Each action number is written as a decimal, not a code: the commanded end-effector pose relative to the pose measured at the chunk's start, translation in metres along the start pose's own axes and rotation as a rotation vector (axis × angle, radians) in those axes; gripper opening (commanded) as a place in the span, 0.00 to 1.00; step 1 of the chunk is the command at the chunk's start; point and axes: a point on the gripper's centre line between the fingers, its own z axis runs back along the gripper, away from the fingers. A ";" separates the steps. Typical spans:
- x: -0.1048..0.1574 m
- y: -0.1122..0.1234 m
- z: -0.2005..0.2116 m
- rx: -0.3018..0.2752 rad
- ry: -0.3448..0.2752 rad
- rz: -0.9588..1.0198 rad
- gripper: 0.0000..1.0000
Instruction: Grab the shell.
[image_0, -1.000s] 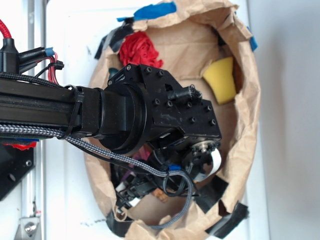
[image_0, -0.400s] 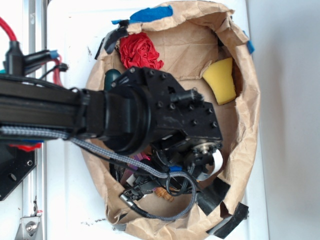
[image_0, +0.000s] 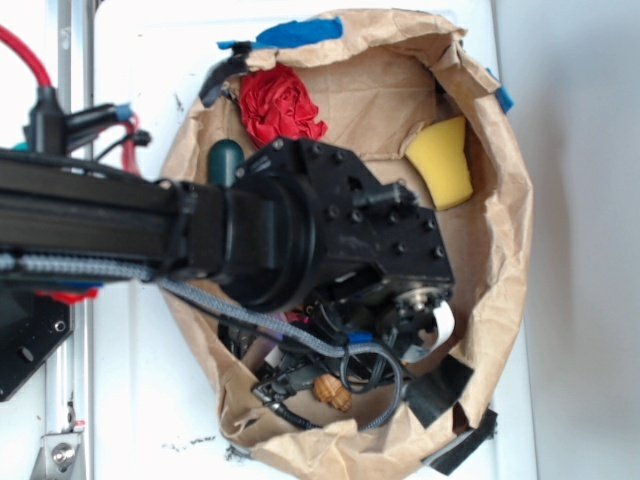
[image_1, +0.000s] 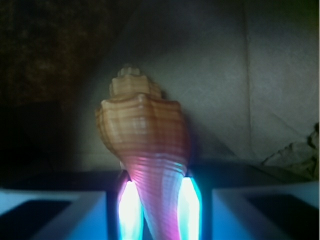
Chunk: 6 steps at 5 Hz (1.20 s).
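The shell is glossy orange-brown with tan ridges, and its tapering tip points down between my fingers. My gripper is shut on the shell, with a glowing pad pressed against each side of the narrow end. In the exterior view the shell shows as a small orange-brown lump under the black wrist, near the lower rim of the paper nest. The gripper is mostly hidden there by the arm and cables.
A crumpled brown paper bag wall rings the work area. Inside it lie a red crumpled object, a yellow wedge sponge and a dark green object. Black tape and blue tape mark the rim.
The arm has shifted slightly right and stays about the same size in the exterior view. The shell stays with the gripper and shows a little more clearly under the wrist.
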 end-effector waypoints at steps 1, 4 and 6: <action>0.006 0.034 0.068 0.078 -0.184 0.223 0.00; -0.032 0.003 0.134 0.270 -0.321 0.647 0.00; -0.047 -0.011 0.148 0.348 -0.317 0.911 0.00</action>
